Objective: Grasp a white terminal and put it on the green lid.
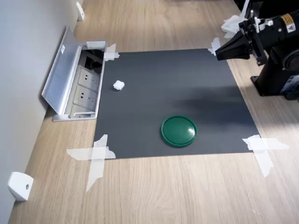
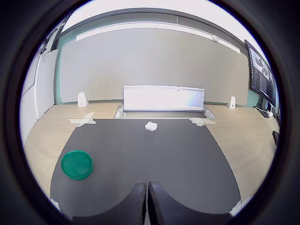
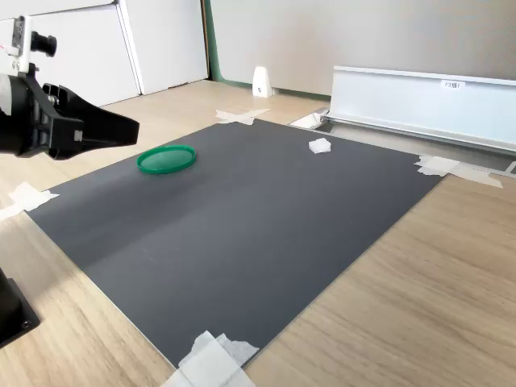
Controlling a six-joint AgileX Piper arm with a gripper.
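The white terminal lies alone on the dark mat, close to the open socket box. The green lid rests flat on the mat, bare on top. My gripper hangs above the mat's edge opposite the socket box, far from both. Its fingers are pressed together with nothing between them.
The dark mat is taped at its corners to a wooden table. An open floor-type socket box with a raised metal cover borders the mat by the wall. A white wedge-shaped piece sits near the wall. The arm's black base stands beside the mat.
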